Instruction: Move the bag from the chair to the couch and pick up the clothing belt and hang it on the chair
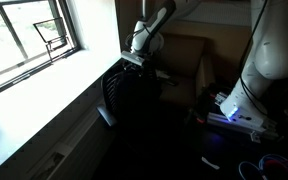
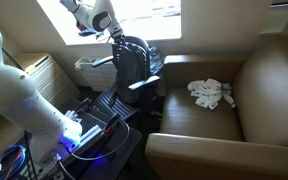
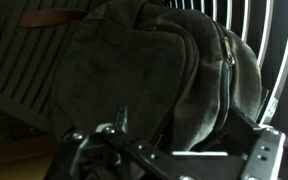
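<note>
The dark bag [image 3: 149, 65] hangs on the black slatted chair [image 2: 124, 95] and fills the wrist view. It also shows as a dark mass on the chair's back [image 2: 134, 58]. My gripper [image 3: 184, 128] is at the top of the chair [image 1: 129, 95] in both exterior views [image 1: 136, 60] [image 2: 117, 38]. Its fingers are spread wide, with a fold of the bag between them. The brown couch [image 2: 254, 110] stands beside the chair [image 1: 189, 60]. I cannot make out the clothing belt. A brown strap [image 3: 54, 17] lies at the bag's upper edge.
A white crumpled cloth [image 2: 211, 92] lies on the couch seat. The robot's white base [image 1: 274, 50] with a blue light and cables stands by the chair. A window and sill [image 1: 34, 60] run along the wall next to the chair.
</note>
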